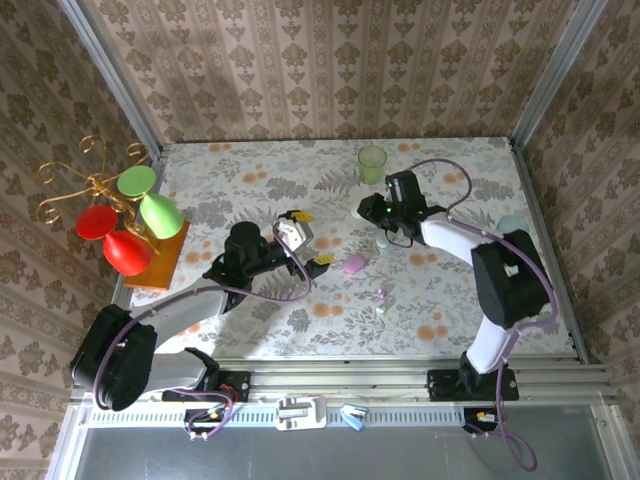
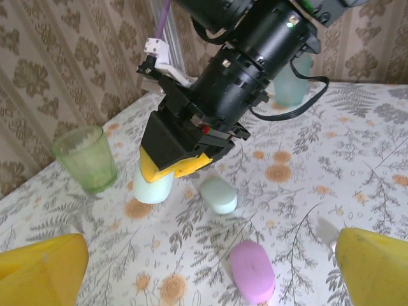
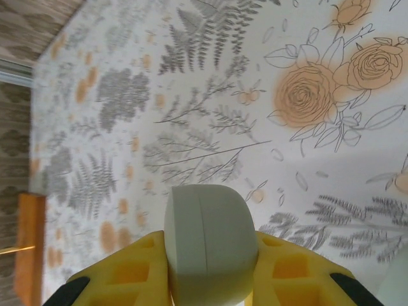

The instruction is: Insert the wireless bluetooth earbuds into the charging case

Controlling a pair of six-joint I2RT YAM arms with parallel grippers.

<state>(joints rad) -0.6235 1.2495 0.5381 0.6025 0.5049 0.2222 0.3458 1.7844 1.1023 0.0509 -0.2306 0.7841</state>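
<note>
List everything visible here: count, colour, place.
green translucent plastic cup: one, green, far centre
pale translucent cup: one, bluish, right edge
pink pebble-shaped case: one, pink, centre
mint pebble-shaped case: one, mint, right of centre
whitish pebble-shaped case: one, whitish, in right gripper
tiny plastic earbuds: two, pinkish and mint, near centre
gold wire stand: one, red and green cones, left edge
left gripper: one, yellow, open
right gripper: one, yellow, gripping whitish case

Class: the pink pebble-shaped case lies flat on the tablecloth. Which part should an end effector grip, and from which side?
Grip the pink case across its two long sides at mid-length, coming down from above. It lies flat, oblong and rounded, so the narrow width likely suits a pinch, whereas the domed ends would probably slip.
</note>
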